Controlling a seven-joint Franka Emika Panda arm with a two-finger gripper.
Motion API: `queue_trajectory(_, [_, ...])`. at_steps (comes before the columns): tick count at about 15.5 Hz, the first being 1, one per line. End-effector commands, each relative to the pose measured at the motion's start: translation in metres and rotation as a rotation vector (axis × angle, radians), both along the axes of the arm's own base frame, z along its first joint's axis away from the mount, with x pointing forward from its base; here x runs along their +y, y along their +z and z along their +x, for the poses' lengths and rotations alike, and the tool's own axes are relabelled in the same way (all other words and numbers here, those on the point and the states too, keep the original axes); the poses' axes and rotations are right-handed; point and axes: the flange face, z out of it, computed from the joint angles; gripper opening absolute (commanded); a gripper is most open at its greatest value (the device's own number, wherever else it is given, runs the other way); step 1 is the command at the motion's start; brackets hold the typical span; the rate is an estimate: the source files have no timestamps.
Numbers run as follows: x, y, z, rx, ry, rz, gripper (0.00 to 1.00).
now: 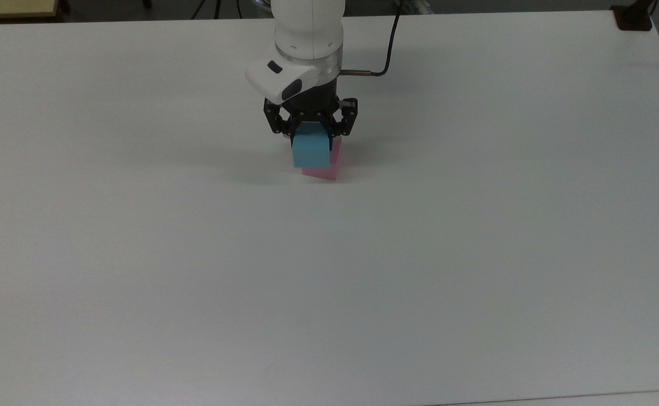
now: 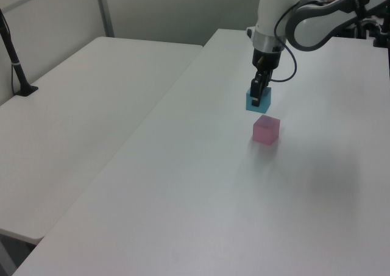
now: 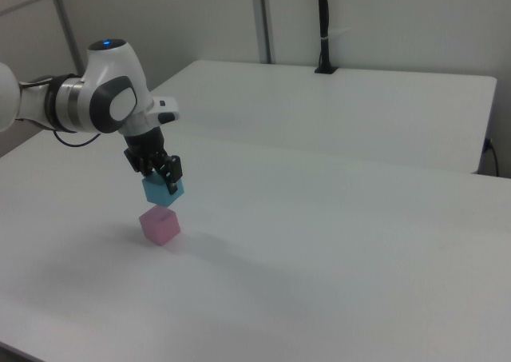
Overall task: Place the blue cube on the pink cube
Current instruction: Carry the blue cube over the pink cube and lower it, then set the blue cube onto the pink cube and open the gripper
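pincer [image 1: 311, 127]: closed on the blue cube, black fingers [image 1: 277, 121] pressed to its two opposite sides; points straight down; also seen at [image 2: 259, 94] and [image 3: 162, 177]
blue cube [image 1: 311, 151]: held in the air, clear of the bench; hangs just above the pink cube with a small gap in the left view [image 2: 258, 100] and the right view [image 3: 163, 190]; level, not tilted
pink cube [image 1: 332, 165]: sits on the bench, partly covered by the blue cube in the top view; a strip shows on the top view's right and bottom; whole in the left view [image 2: 266, 130] and the right view [image 3: 160, 224]
arm [image 2: 308, 21]: white with dark joints; black cable [image 1: 389, 48] runs off the wrist
bench [image 1: 476, 254]: white, plain; second white bench [image 2: 79, 93] beside it on the left view's left
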Motion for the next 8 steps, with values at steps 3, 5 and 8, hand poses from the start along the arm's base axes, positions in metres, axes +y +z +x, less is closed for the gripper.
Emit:
queue_trajectory(3, [0.005, -0.014, -0.025, 0.096, 0.022, -0.046, 0.6])
queue_trajectory(5, [0.007, -0.016, -0.024, 0.094, 0.026, -0.047, 0.63])
queue_trajectory(8, [0.008, -0.02, -0.023, 0.096, 0.03, -0.047, 0.66])
